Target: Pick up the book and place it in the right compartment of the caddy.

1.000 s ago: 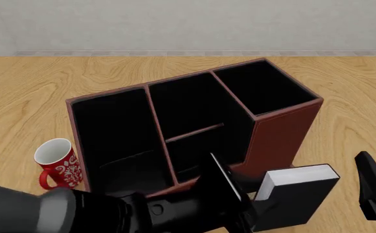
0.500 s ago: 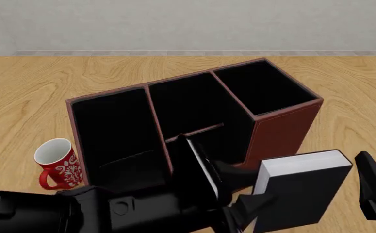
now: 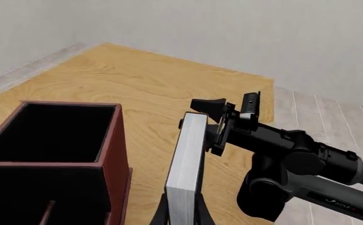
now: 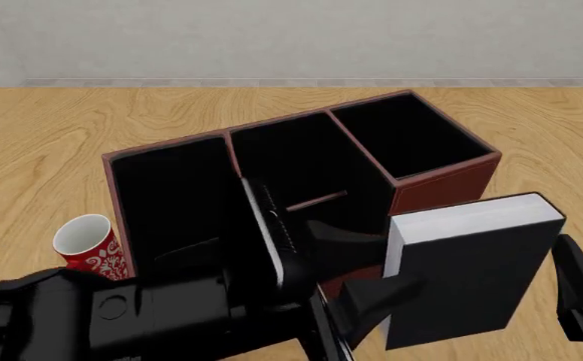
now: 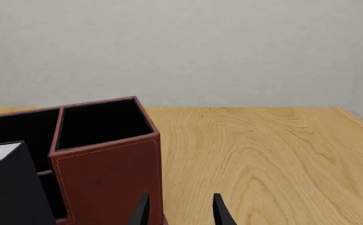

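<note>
Book (image 3: 186, 171) looks stiff and fairly heavy (a thick hardcover), best gripped across its covers near one end; in the left wrist view it stands on edge beside the caddy (image 3: 115, 154), its lower end between the left claw's fingers, closed on it. From the front, the book (image 4: 467, 274) hangs lifted just before the caddy's right compartment (image 4: 408, 135), not yet over it. In the right wrist view the right claw (image 5: 180, 210) is parted and empty beside the caddy.

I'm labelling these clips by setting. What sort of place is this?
Likely a simulated desk scene: a wooden table against a plain wall, with a caddy, a mug and a book.
</note>
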`<state>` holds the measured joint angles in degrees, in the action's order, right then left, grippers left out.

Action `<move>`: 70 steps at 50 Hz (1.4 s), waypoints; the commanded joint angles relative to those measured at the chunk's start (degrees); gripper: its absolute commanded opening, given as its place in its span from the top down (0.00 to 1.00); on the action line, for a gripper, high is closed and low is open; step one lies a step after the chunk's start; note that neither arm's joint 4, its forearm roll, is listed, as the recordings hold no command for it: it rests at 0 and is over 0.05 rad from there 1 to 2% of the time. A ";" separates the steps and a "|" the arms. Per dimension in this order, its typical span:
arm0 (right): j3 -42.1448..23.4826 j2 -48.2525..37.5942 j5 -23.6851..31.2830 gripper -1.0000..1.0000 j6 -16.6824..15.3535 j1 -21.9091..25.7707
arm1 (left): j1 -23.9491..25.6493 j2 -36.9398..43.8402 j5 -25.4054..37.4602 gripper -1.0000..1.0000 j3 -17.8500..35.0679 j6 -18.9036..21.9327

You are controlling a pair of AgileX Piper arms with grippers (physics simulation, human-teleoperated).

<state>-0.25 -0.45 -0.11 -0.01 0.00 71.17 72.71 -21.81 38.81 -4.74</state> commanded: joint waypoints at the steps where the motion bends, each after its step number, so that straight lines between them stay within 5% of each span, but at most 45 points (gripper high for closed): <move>1: 0.00 0.00 0.00 0.00 -0.01 0.00 | -0.05 -4.79 4.35 1.00 2.44 1.67; 45: 0.00 0.00 0.00 0.00 0.00 0.00 | -2.59 -10.33 22.94 1.00 21.03 4.65; 70: 0.00 0.01 0.00 0.00 0.00 0.00 | -8.26 -7.86 21.72 1.00 25.51 8.36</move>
<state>-0.25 -0.44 -0.11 -0.01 0.00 65.31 64.45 1.46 62.60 0.33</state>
